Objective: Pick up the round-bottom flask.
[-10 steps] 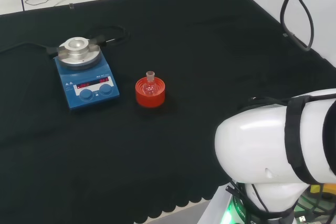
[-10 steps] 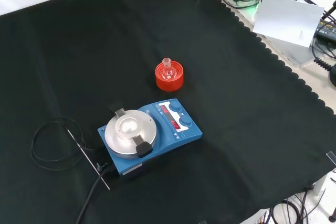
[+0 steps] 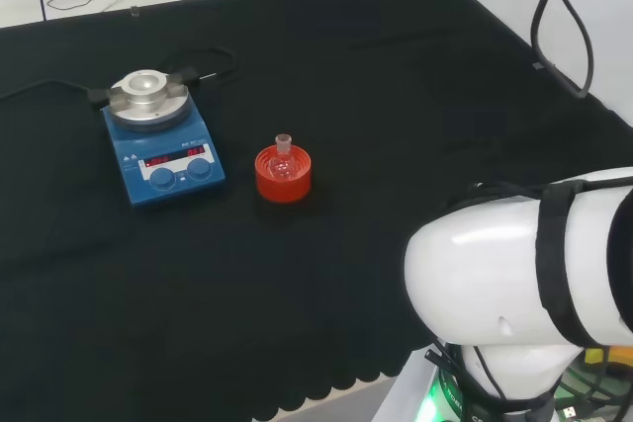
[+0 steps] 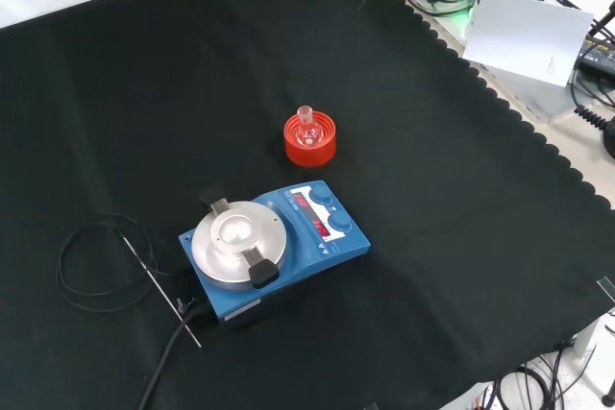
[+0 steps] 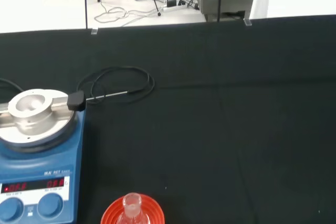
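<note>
A: Where was the round-bottom flask point(image 4: 307, 126)?
B: Upright in the red stand point(image 4: 310, 140), just beside the stirrer point(image 4: 274, 247). Neck pointed up, so you'd come from above. Hand state: couldn't tell.

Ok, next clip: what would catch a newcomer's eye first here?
The red ribbed stand near the middle of the black cloth, with the small clear round-bottom flask sitting upright in it. Next, the blue hotplate stirrer with its silver top, just nearer the camera in the front view and left of the stand in the head view.
</note>
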